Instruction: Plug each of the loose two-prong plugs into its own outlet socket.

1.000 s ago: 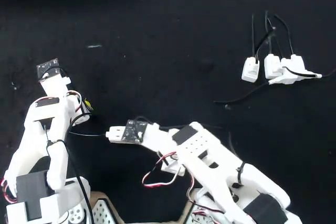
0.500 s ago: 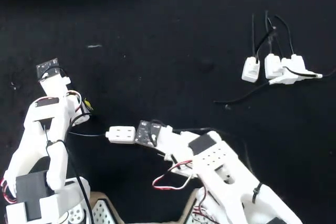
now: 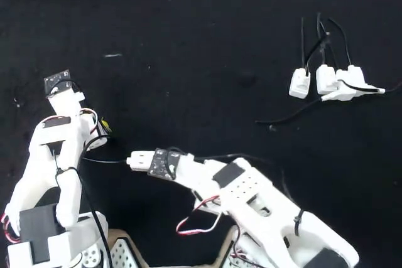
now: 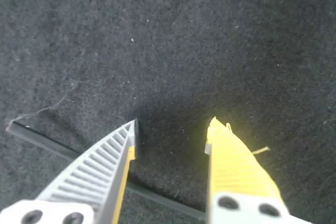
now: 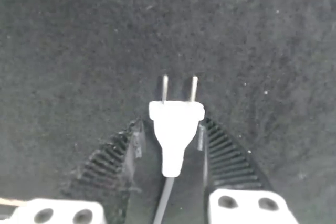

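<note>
A white two-prong plug (image 5: 175,124) lies on the black mat between the fingers of my right gripper (image 5: 170,132), its prongs pointing away from the wrist. The fingers flank its head closely: one touches it and the other has a thin gap, so the gripper is open. From above, a white outlet socket shows past the right gripper (image 3: 154,162) at lower centre. My left gripper (image 4: 170,127) is open just above the mat, holding nothing. A cluster of white socket and plug pieces (image 3: 326,81) with black cords lies at the far right.
A thin black cable (image 4: 58,148) crosses the mat under the left gripper's fingers and runs toward the white outlet socket. Another black cord (image 3: 286,117) trails from the far cluster. The left arm (image 3: 56,136) stands at the left edge.
The right arm pulled back to the right, uncovering the white outlet socket, then came left again so its fingers sit around the plug. The socket stayed in place. The left arm did not move.
</note>
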You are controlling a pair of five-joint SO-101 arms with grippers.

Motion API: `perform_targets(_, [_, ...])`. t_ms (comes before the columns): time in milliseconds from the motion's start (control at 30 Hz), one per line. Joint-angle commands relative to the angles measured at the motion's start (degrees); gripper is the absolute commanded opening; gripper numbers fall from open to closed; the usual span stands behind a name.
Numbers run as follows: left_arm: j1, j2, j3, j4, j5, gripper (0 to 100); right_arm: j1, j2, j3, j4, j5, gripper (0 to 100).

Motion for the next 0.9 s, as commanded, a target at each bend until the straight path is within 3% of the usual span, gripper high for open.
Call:
perform_targets(0, [-0.3, -1.5, -0.2, -0.9, 0.4, 22, 5.0, 1.3, -0.9, 1.2, 2.8, 15.5])
perform_targets(100, [-0.3, -1.5, -0.2, -0.9, 0.4, 22, 6.4, 1.3, -0.9, 1.0, 3.3, 15.3])
perform_targets(300, [-0.3, -1.5, -0.2, -0.9, 0.4, 22, 5.1, 1.5, -1.8, -1.5, 1.1, 5.8])
perform_targets(533, [-0.3, -1.5, -0.2, -0.9, 0.4, 22, 3.3, 1.5, -1.7, -1.5, -1.7, 14.2])
perform_targets(700, [-0.3, -1.5, -0.2, -0.9, 0.4, 22, 3.3, 1.3, -2.1, -1.6, -1.3, 0.5])
perform_targets(867, [-0.3, -1.5, -0.2, -0.9, 0.4, 22, 3.8, 1.3, -9.5, 1.7, -1.7, 1.1])
